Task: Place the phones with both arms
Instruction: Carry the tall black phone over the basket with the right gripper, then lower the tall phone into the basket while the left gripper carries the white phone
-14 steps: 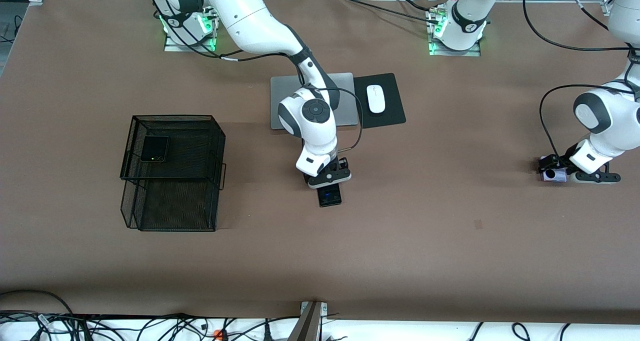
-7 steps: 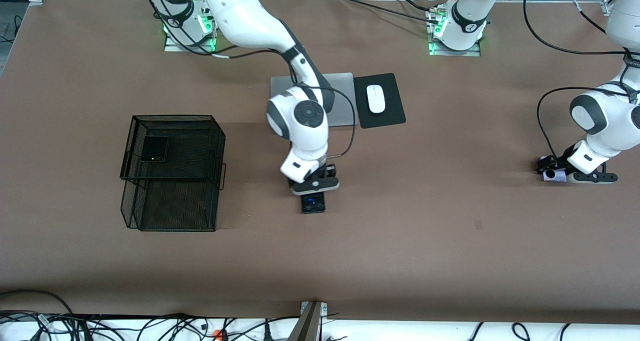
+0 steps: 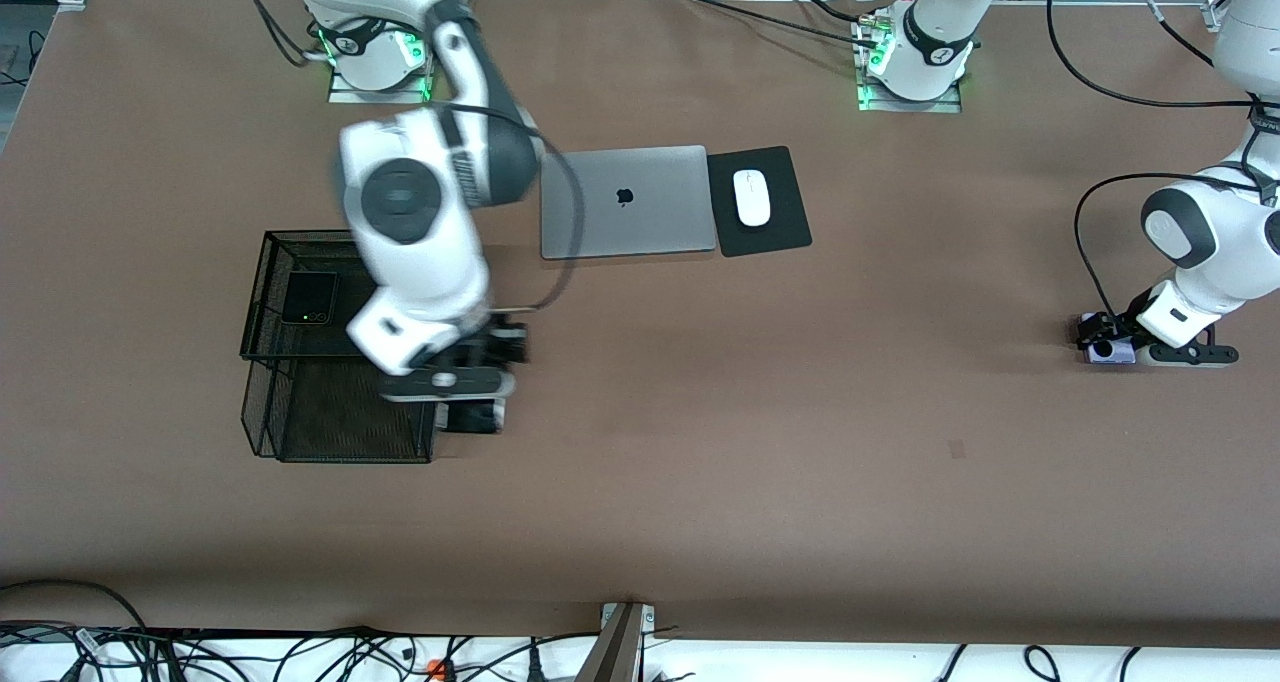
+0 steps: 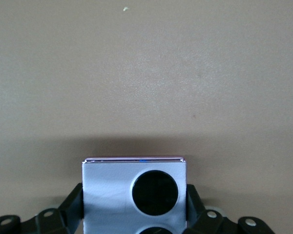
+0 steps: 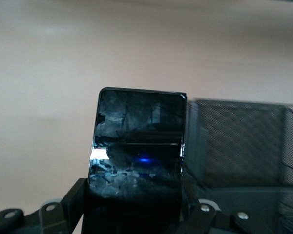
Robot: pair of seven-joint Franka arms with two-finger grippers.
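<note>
A: Our right gripper (image 3: 470, 402) is squeezing the long slim black slab phone (image 5: 136, 156), with one finger on each long side. The phone's long way sticks straight out from the fingers.

B: Which way is the black wire mesh basket (image 3: 345, 347)?

A: Just beside the gripper, toward the right arm's end of the brown bench (image 3: 800, 482). The phone's tip is next to the basket's wall, not over it yet. We think a short sideways move gets it there.

B: And the small squarish black flip phone (image 3: 308, 298)?

A: On the basket's top shelf already.

B: Our left gripper (image 3: 1125, 347)?

A: Near the left arm's end, low on the bench, pinching the squarish pale lilac phone with two black circles (image 4: 134, 192).
</note>
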